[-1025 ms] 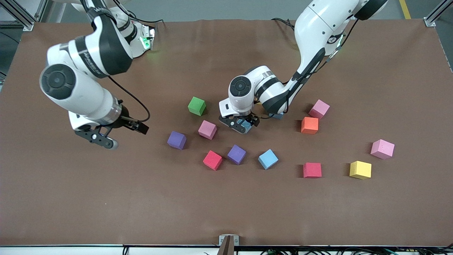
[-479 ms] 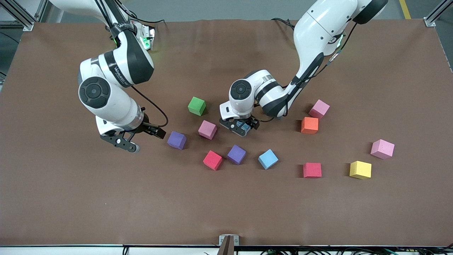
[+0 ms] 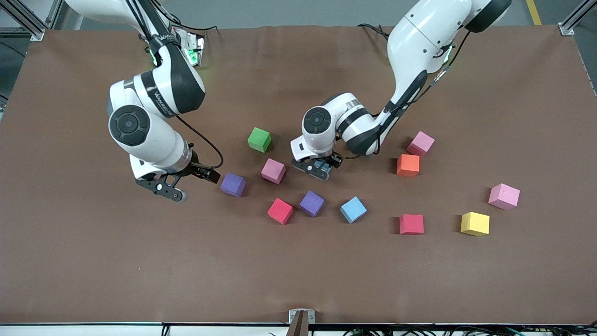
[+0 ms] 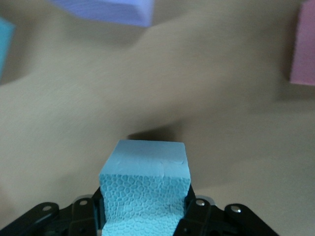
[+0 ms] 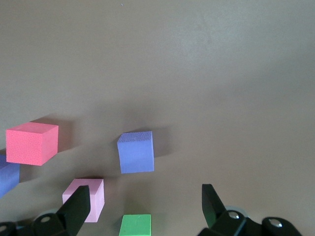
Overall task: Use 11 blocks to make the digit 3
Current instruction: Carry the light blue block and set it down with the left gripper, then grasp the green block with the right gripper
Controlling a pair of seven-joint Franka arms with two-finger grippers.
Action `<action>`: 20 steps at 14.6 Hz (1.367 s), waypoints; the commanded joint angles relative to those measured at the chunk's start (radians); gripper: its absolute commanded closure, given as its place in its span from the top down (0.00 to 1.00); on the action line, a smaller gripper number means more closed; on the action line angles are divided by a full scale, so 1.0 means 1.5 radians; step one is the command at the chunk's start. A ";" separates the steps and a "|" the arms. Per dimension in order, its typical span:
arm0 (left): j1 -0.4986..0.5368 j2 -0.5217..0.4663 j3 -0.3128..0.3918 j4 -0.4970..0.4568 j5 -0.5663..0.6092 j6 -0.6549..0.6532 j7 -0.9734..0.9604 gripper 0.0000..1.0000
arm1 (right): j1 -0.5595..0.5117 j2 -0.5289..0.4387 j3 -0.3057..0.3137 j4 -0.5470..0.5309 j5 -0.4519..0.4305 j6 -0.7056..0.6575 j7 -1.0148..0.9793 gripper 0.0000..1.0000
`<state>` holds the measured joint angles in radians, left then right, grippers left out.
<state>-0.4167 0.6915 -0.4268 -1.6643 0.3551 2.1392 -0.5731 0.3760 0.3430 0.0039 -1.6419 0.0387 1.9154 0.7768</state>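
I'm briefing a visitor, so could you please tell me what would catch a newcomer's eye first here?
Bright cubes lie scattered mid-table, unassembled. The left tool is shut on a light blue cube between the pink cube and the orange cube. The right tool, open, is beside a purple cube.

Wide desk (image 3: 298, 280) covered in matte brown cloth, filling almost the whole front view. Faint creases across the cloth, slight ripple along its top edge. Grey floor (image 3: 289, 11) in a strip along the top of the frame. Yellow floor line (image 3: 533, 11) at upper right. Aluminium frame posts at upper left corner (image 3: 21, 18) and upper right corner (image 3: 576, 18). Black cables (image 3: 373, 29) trailing over the desk's top edge near centre. Small metal bracket (image 3: 301, 317) at bottom centre on the desk's lower edge, white strip and more cables along the bottom. Even, diffuse overhead light, soft short shadows.
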 commanded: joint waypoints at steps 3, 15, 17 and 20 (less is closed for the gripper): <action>0.023 -0.105 -0.066 -0.061 -0.071 -0.046 -0.190 0.32 | 0.012 -0.010 -0.006 -0.042 0.004 0.016 0.010 1.00; -0.003 -0.101 -0.102 -0.222 0.018 0.170 -0.539 0.31 | -0.011 -0.046 -0.008 -0.110 -0.001 0.024 -0.005 1.00; -0.006 -0.093 -0.103 -0.224 0.045 0.170 -0.532 0.31 | -0.010 -0.053 -0.008 -0.127 0.000 0.040 -0.005 1.00; -0.023 -0.076 -0.103 -0.225 0.077 0.172 -0.531 0.31 | -0.008 -0.062 -0.007 -0.152 0.000 0.060 -0.005 1.00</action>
<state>-0.4347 0.5636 -0.5805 -1.9959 0.4298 2.3792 -1.3536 0.3662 0.3045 -0.0135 -1.7969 0.0381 1.9753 0.7747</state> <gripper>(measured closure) 0.458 0.000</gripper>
